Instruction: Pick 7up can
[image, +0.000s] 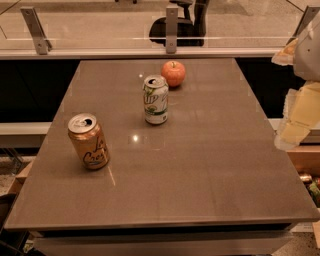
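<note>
The 7up can (156, 99) stands upright near the middle of the grey table (210, 165), white and silver with green lettering and a green band at its base. Its silver top is opened. My gripper (296, 120) is at the right edge of the view, past the table's right side and level with the can. It is far to the right of the can and touches nothing.
An orange-gold can with script lettering (88, 141) stands upright at the front left. A red apple (173, 73) sits just behind and right of the 7up can. A glass railing with metal posts (171, 30) runs behind the table.
</note>
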